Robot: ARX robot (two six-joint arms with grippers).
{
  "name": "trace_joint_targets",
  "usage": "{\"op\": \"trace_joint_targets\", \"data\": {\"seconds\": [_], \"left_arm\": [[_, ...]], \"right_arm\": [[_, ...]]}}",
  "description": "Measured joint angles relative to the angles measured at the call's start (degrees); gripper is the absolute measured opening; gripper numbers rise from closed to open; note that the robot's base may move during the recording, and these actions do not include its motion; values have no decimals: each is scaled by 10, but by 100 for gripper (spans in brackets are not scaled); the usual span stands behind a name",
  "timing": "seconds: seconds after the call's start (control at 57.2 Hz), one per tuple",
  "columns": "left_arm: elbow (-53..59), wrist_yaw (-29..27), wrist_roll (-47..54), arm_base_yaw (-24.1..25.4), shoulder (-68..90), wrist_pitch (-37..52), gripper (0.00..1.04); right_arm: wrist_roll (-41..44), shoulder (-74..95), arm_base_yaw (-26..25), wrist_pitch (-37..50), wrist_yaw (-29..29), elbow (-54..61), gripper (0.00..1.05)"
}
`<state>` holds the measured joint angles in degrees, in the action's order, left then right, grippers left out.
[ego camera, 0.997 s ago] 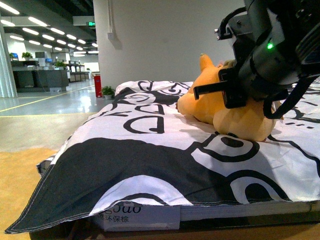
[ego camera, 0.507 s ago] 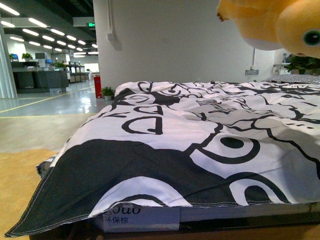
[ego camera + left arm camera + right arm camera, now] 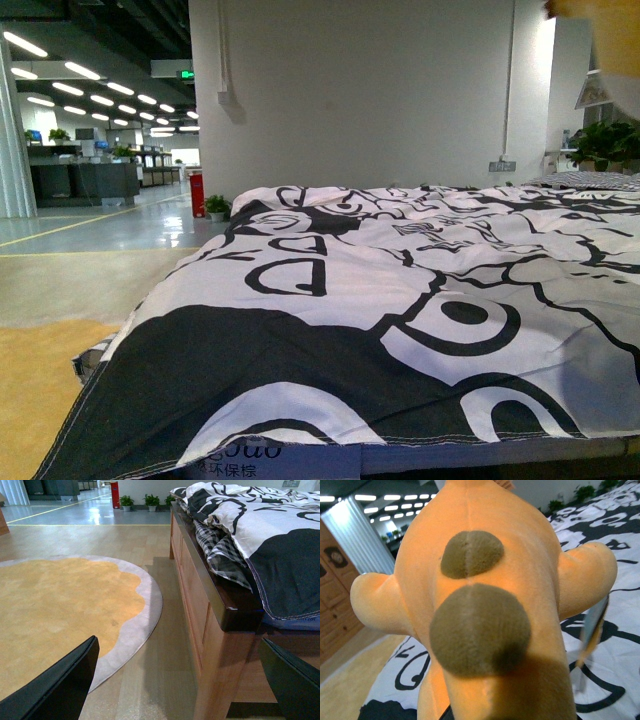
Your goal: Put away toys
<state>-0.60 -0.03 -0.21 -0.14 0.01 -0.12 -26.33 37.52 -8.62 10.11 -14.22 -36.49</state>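
1. Front view: a bed under a black-and-white patterned duvet (image 3: 400,300) fills the lower frame. Only a blurred orange-yellow sliver of the plush animal (image 3: 612,30) shows. It sits at the upper right corner, well above the duvet and apart from it.
2. Behind the bed stands a white wall (image 3: 370,90). A small potted plant (image 3: 216,182) and a red object (image 3: 196,193) sit near its foot. A yellow rug (image 3: 40,390) lies on the floor at the lower left.
3. Right wrist view: the plush animal (image 3: 485,555) fills the frame, very close to the lens. Two round olive-brown patches (image 3: 479,630) lie along its seam, and a stubby limb sticks out to each side. The duvet lies behind it, apart.
4. Only the dark fingertips of the right gripper show, at the bottom edge of that view, on either side of the plush's lower body.
5. Left wrist view: the left gripper (image 3: 178,642) hangs low beside the bed. Its two dark fingers (image 3: 60,685) are spread wide and hold nothing. Beyond them stand the wooden bed frame (image 3: 210,605), with the duvet draped over its edge, and the round yellow rug with its pale border.
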Motion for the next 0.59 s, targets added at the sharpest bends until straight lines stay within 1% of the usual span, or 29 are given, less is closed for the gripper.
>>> {"op": "trace_joint_targets", "data": {"seconds": [0.105, 0.192, 0.28, 0.402, 0.525, 0.595], "left_arm": [[0, 0, 0, 0, 0, 0, 98], [0, 0, 0, 0, 0, 0, 98], [0, 0, 0, 0, 0, 0, 98], [0, 0, 0, 0, 0, 0, 98], [0, 0, 0, 0, 0, 0, 98], [0, 0, 0, 0, 0, 0, 98]], "right_arm": [[-24, -48, -30, -3, -9, 33, 7], [-42, -79, -59, -4, -31, 67, 7], [-48, -98, -71, -7, -36, 98, 7], [-50, -123, -66, -21, -29, 135, 7], [-38, -146, -35, -52, 7, 151, 7], [-33, -148, -29, -53, 8, 153, 7]]}}
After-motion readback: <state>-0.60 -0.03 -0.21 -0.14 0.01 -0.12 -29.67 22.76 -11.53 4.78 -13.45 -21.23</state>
